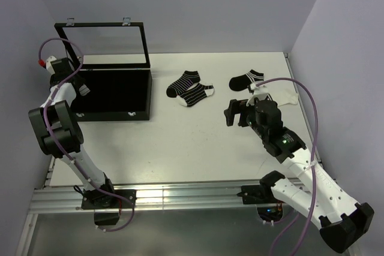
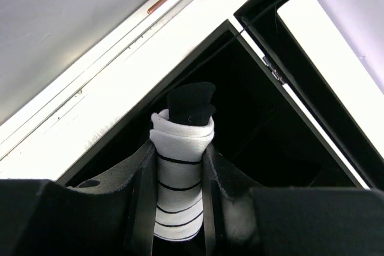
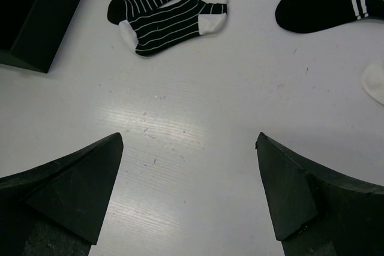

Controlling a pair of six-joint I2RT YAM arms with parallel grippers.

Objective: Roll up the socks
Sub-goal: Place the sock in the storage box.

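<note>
White knit banded with thin black lines, rolled into a tight bundle point(image 2: 182, 131) with a black toe poking from the top: visible from the left wrist and from above, clamped between the two dark fingers of the left gripper point(image 2: 179, 155) over an inner corner of the black hinged case point(image 2: 258, 148). From above, the left arm folded high at the left edge of the white table point(image 1: 180, 148), wrist dipped into the open case beneath its raised glass lid point(image 1: 111, 43), bundle's striped white end showing. Right gripper point(image 3: 189, 142) well above the table's middle right, arm stretched forward from the near edge, jaws spread wide, nothing between them. Flat near the far edge: a crossed pair of black socks point(image 1: 191, 88) with white pinstripes, one with a white toe, at mid-table, a black sock point(image 1: 246, 79) with white cuff bands nearer the far right corner, a white sock point(image 1: 290, 98) just beside it, partly behind the right arm.
</note>
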